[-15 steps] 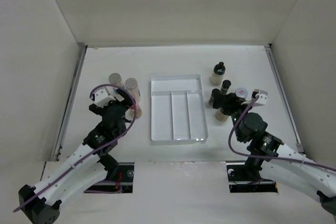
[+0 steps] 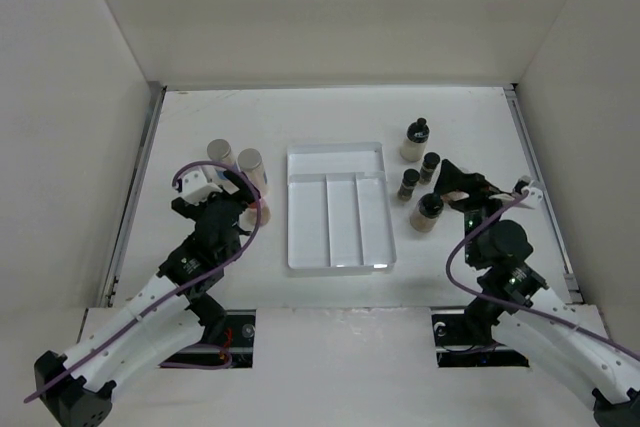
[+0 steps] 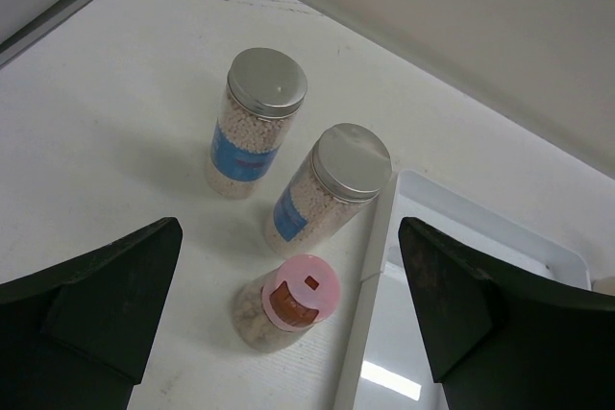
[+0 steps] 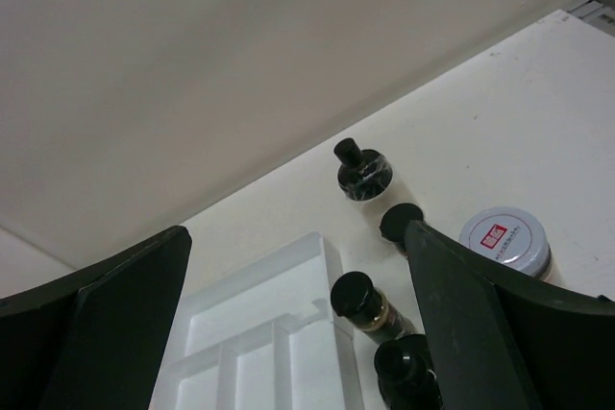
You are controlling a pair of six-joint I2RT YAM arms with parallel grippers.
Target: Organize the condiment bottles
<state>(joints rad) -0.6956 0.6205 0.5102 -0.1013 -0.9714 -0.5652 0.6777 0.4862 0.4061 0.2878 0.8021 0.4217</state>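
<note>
- The left hand (image 3: 288,229) was spread wide and grasped nothing.
- A pink-lidded jar (image 3: 298,300) stood on the counter (image 3: 106,132), seen between that hand's fingers.
- The near cylinder (image 3: 336,180) and the far cylinder (image 3: 259,117) stood upright just past the jar, left of the tray (image 2: 335,217).
- The right hand (image 4: 296,232) was likewise released and empty.
- Right of the tray clustered a cream bottle (image 4: 360,175), a dark bottle (image 4: 357,300) and a silver-lidded jar (image 4: 504,242).
</note>
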